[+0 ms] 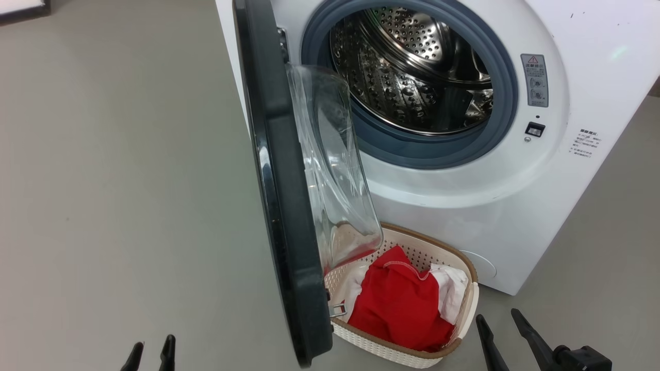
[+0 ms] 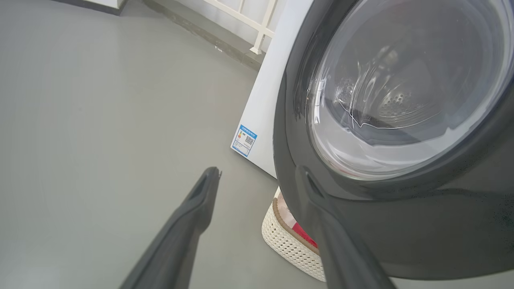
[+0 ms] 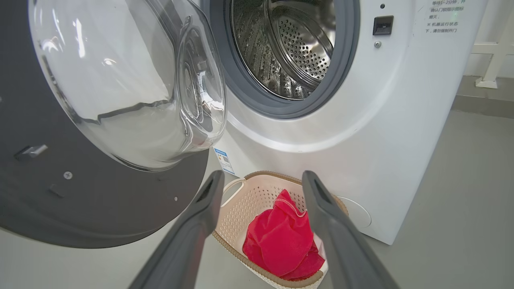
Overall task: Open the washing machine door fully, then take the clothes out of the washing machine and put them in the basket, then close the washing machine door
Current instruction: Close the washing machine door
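The white washing machine (image 1: 593, 170) stands with its door (image 1: 281, 206) swung out towards me, edge-on in the head view; the steel drum (image 1: 412, 67) looks bare. Red and white clothes (image 1: 402, 304) lie in the cream basket (image 1: 466, 309) on the floor below the opening. My left gripper (image 1: 153, 355) is open at the lower left, left of the door's black rim (image 2: 421, 224), one finger right beside it in the left wrist view. My right gripper (image 1: 502, 335) is open just right of the basket, with nothing between its fingers (image 3: 341, 241).
Grey floor (image 1: 113, 180) spreads wide to the left of the door. A white railing (image 2: 257, 28) and a wall stand behind the machine. The basket (image 3: 241, 200) sits tight against the machine's front, partly under the door's glass bowl (image 3: 132, 88).
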Motion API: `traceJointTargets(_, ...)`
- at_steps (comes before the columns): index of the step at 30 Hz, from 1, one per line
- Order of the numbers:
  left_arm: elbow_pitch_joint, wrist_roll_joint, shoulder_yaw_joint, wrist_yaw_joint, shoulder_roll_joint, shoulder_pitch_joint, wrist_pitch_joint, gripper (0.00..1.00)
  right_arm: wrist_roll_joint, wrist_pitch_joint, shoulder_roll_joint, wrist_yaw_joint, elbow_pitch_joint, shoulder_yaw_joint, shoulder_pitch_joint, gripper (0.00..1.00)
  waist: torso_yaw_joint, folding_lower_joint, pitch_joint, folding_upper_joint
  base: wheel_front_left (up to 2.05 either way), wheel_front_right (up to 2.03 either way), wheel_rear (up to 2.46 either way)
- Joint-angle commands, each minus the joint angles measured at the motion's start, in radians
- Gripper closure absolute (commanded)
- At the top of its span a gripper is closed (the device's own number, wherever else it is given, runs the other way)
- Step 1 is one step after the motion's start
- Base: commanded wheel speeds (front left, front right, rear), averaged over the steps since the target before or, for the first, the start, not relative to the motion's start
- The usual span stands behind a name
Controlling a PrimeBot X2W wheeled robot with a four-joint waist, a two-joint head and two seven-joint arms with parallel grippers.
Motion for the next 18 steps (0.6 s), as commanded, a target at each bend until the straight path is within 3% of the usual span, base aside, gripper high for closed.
traceJointTargets(1, -0.03, 0.051, 0.053, -0.006, 0.006, -0.014, -0.012, 0.0, 0.006, -0.006, -0.011, 0.007, -0.021, 0.017, -0.031, 0.0, 0.001, 0.0, 0.001, -0.0001, 0.0, 0.0, 0.0)
traceJointTargets(9, -0.116, 0.382, 0.152, -0.006, -0.093, 0.025, -0.012, 0.0, 0.006, -0.006, -0.011, 0.007, -0.019, 0.018, -0.036, 0.0, -0.002, 0.0, 0.004, -0.0001, 0.0, 0.0, 0.0)
traceJointTargets(18, -0.136, 0.47, 0.175, -0.006, -0.145, 0.053, -0.012, 0.0, 0.005, -0.006, -0.011, 0.007, -0.019, 0.017, -0.037, 0.0, -0.006, 0.0, 0.003, -0.0001, 0.0, 0.0, 0.0)
